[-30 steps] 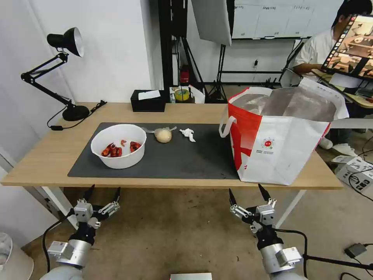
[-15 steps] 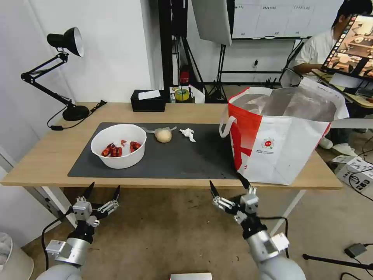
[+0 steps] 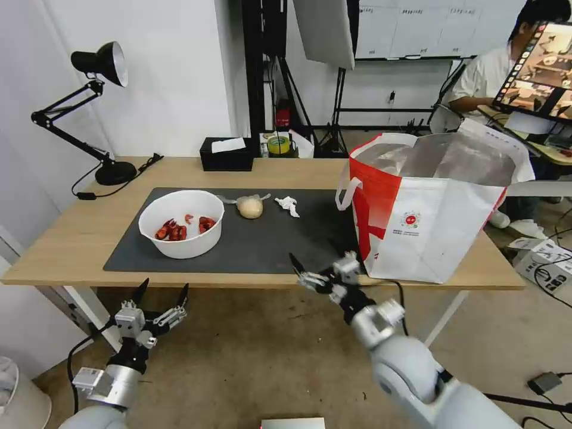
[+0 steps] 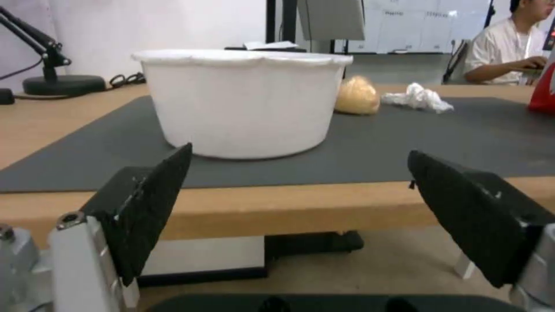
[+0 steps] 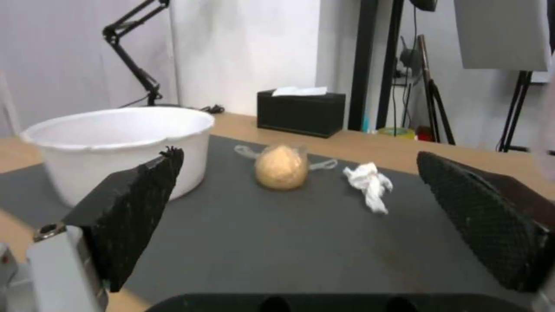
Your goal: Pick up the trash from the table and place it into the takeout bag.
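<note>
Jaws spread and empty, the right gripper [image 3: 319, 269] hovered at the tabletop [image 3: 71, 238] edge, lower centre, probably lining up the crumpled tissue [image 3: 288, 206]; left gripper [image 3: 161, 296] released, lower left.

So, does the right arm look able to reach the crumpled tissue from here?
Probably yes. The right pincer is open at the mat's near edge, facing the tissue. Bare mat lies between them; the takeout bag stands off to the side.

White walls, a black desk lamp [image 3: 98, 62], brownish floor [image 3: 256, 357], perhaps a whiteboard [image 3: 411, 27] behind.
</note>
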Robot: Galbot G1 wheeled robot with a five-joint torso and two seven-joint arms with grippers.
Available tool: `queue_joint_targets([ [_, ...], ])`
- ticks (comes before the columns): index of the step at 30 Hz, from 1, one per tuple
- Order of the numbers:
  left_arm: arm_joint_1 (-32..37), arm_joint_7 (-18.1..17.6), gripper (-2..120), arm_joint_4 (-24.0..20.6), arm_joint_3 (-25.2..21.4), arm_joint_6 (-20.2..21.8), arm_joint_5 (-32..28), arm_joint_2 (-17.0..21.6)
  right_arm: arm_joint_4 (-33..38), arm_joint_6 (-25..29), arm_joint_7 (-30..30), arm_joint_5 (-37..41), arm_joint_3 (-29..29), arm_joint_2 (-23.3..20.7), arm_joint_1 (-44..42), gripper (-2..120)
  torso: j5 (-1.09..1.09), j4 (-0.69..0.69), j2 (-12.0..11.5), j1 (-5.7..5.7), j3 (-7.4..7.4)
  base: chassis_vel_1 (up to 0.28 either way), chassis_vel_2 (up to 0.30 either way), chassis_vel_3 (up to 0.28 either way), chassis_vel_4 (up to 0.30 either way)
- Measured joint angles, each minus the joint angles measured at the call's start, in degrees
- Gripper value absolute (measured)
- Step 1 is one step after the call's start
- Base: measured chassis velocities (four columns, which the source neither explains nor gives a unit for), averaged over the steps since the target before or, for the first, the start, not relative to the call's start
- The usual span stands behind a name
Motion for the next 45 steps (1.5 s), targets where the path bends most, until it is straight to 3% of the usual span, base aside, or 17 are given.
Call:
queue_joint_targets([
  [10, 1.0, -0.1, 100, -0.2, -0.4, 0.2, 0.1, 0.6, -10.2, -9.4, 13.6, 5.7, -9.8, 7.8, 17.9, 100, -0.02, -0.02, 0.0, 0.0, 0.0, 0.0, 0.0, 0.0, 0.0],
  [13, 1.1, -0.1, 100, 0.3, -0.3, 0.2, 0.2, -0.4, -16.1, -12.8, 19.4, 8.9, -12.5, 10.9, 24.8, 100, -0.01, -0.01, 0.0, 0.0, 0.0, 0.0, 0.0, 0.0, 0.0],
  [21, 0.7, -0.1, 100, 0.4, -0.4, 0.2, -0.1, -1.1, -24.4, -16.6, 26.8, 13.1, -13.8, 16.1, 30.9, 100, -0.01, -0.01, 0.0, 0.0, 0.0, 0.0, 0.0, 0.0, 0.0],
  [24, 0.6, -0.1, 100, 0.6, -0.5, 0.2, -0.3, -1.2, -30.5, -18.5, 30.7, 14.1, -13.6, 20.5, 33.2, 100, -0.01, -0.01, 0.0, 0.0, 0.0, 0.0, 0.0, 0.0, 0.0],
  [32, 0.1, -0.1, 100, 0.6, -0.5, 0.2, -0.5, -1.0, -41.4, -20.4, 32.2, 14.2, -12.4, 26.5, 36.5, 100, -0.01, -0.01, 0.0, 0.0, 0.0, 0.0, 0.0, 0.0, 0.0],
  [45, -0.7, -0.1, 100, 0.7, -0.7, 0.2, -0.6, -1.1, -51.8, -20.8, 29.1, 14.5, -10.7, 30.1, 39.6, 100, 0.0, -0.02, 0.0, 0.0, -0.01, 0.0, 0.0, 0.0, 0.0],
])
